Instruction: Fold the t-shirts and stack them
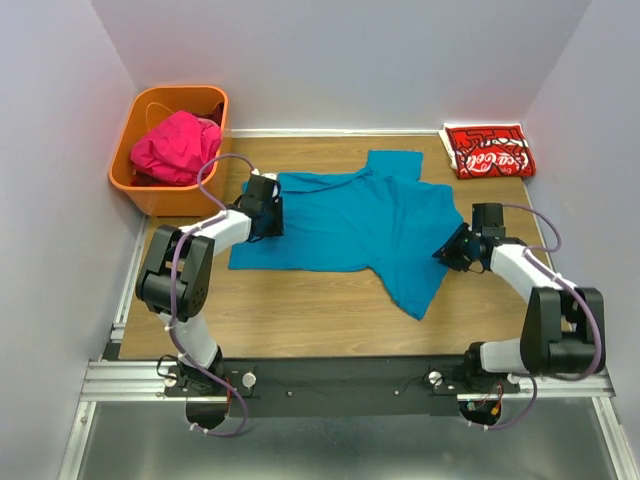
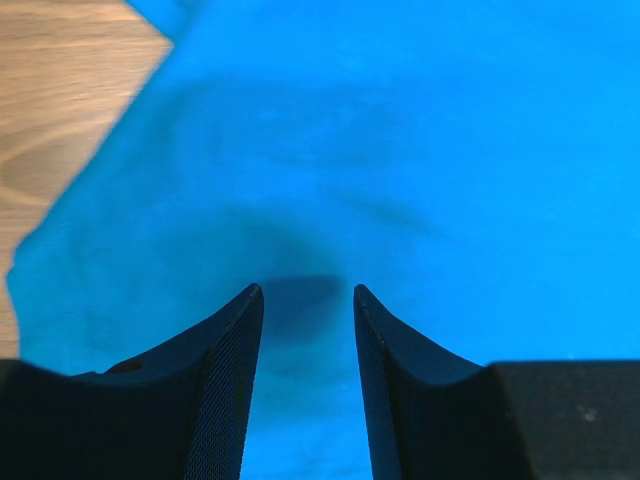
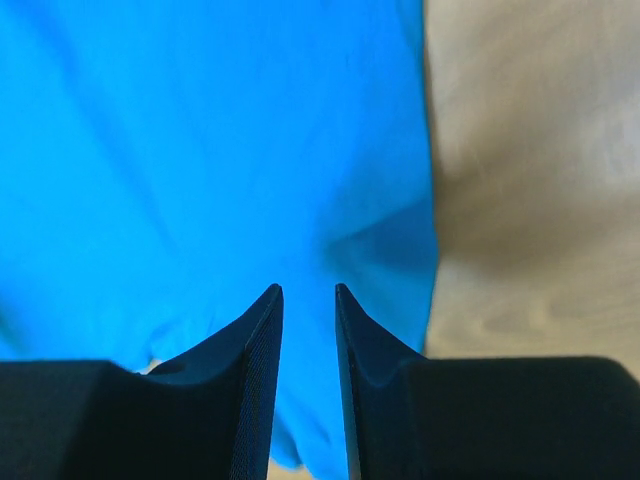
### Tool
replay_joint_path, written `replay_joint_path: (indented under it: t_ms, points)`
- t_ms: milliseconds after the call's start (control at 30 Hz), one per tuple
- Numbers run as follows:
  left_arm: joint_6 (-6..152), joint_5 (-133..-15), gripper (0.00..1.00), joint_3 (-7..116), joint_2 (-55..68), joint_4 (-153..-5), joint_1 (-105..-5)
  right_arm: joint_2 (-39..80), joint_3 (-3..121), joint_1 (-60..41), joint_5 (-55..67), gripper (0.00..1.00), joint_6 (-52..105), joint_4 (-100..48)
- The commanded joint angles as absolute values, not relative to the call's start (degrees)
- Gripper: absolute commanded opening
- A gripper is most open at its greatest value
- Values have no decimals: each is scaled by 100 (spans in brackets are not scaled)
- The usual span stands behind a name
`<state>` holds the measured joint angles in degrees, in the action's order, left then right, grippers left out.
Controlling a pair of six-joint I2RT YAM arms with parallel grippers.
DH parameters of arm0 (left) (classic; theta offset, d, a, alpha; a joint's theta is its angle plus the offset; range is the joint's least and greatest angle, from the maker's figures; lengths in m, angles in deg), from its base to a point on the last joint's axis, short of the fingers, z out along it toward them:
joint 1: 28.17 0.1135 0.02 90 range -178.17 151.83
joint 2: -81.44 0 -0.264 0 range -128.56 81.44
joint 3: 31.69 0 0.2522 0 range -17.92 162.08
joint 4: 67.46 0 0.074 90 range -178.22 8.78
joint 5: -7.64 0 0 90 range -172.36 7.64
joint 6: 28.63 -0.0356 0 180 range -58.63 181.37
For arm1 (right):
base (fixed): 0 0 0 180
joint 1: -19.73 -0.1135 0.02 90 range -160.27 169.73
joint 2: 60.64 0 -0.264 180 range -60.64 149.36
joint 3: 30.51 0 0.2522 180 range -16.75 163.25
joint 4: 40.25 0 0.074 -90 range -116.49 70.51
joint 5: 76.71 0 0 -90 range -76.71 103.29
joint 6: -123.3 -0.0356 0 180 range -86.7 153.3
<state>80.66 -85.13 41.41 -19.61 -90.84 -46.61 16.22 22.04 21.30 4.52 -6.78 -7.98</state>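
Observation:
A plain teal-blue t-shirt (image 1: 360,220) lies spread on the wooden table, one sleeve trailing toward the front. My left gripper (image 1: 270,208) hovers over its left edge. In the left wrist view this gripper (image 2: 308,290) is open, with flat teal cloth (image 2: 400,150) showing through the gap. My right gripper (image 1: 452,250) is at the shirt's right edge. Its jaws (image 3: 308,288) stand narrowly open over teal cloth (image 3: 200,150). A folded red t-shirt (image 1: 490,152) with white script lies at the back right. A magenta-pink t-shirt (image 1: 175,148) is bunched in the basket.
An orange plastic basket (image 1: 150,195) stands at the back left corner, against the wall. White walls close in the table on three sides. Bare wood (image 1: 300,310) shows in front of the teal shirt and beside it (image 3: 530,150).

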Motion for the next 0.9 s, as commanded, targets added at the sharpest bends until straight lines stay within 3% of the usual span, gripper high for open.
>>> replay_joint_path:
  t_ms: [0, 300, 567, 700, 867]
  points:
    - [8106, -8747, 49, 4254, -2304, -9263, -4549, 2196, 2658, 2114, 951, 34, -538, -1295]
    - [8133, -8377, 49, 5063, -3070, -9554, -4241, 3725, 3309, 2439, 1286, 34, -291, -1673]
    - [8291, -8069, 51, 6170, -3519, -9835, -4197, 4825, 4775, 2747, 1277, 34, -81, -1638]
    - [8422, -8148, 55, 5899, -2775, -9757, -4197, 4493, 5295, 2747, 812, 40, 201, -1366]
    - [8651, -8675, 62, 4766, -1457, -9668, -4197, 3247, 4612, 2729, 539, 55, 377, -804]
